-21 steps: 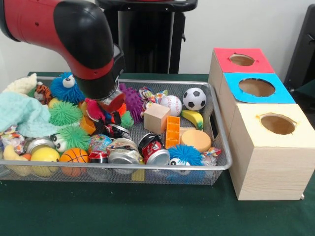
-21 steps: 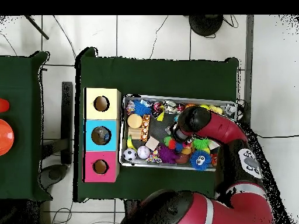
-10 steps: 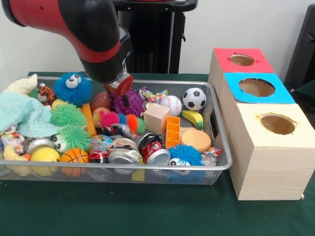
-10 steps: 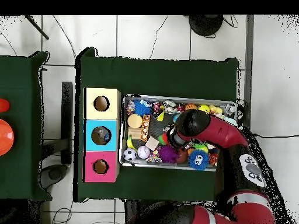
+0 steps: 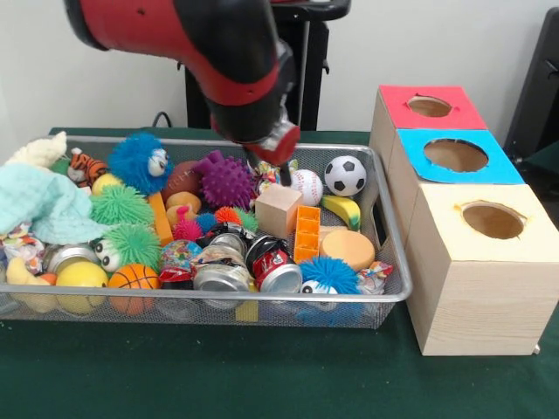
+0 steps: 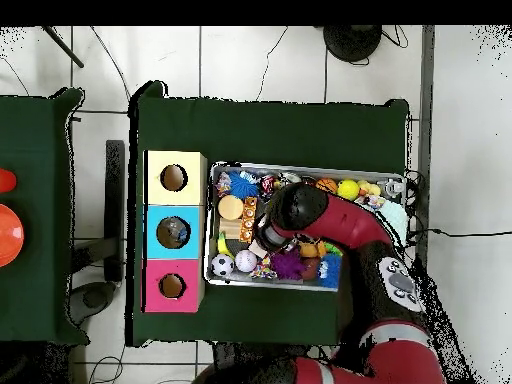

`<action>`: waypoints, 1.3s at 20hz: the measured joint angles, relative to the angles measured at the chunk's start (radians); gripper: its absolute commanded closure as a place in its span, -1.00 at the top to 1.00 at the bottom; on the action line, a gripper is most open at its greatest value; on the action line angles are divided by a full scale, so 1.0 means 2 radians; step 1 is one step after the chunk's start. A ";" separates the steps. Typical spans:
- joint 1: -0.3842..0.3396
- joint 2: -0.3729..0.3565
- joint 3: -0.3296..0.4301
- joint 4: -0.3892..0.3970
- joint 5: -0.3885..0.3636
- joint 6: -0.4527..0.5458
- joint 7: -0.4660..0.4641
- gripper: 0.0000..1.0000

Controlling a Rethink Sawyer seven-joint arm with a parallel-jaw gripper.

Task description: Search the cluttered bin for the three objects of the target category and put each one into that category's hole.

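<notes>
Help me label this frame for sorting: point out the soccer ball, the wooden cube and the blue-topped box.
soccer ball (image 5: 346, 175), front view, middle of the ball
wooden cube (image 5: 279, 210), front view, its front face
blue-topped box (image 5: 417, 146), front view, blue top left of the hole

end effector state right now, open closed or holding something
End effector: cannot be told. It hangs over the wire bin near the wooden block, and the arm hides its tips in the overhead view; the front view shows only one.

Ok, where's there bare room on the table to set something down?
Free: the green cloth in front of the wire bin, and the strip beyond the bin in the overhead view. Crowded: the bin is packed with toys and cans, and the three boxes stand close beside it.
</notes>
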 measured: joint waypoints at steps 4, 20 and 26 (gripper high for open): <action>0.024 0.011 0.009 0.000 0.009 -0.026 0.000 1.00; 0.071 0.070 0.002 -0.002 0.009 -0.084 0.000 1.00; 0.079 0.090 -0.005 -0.012 0.011 -0.087 0.000 1.00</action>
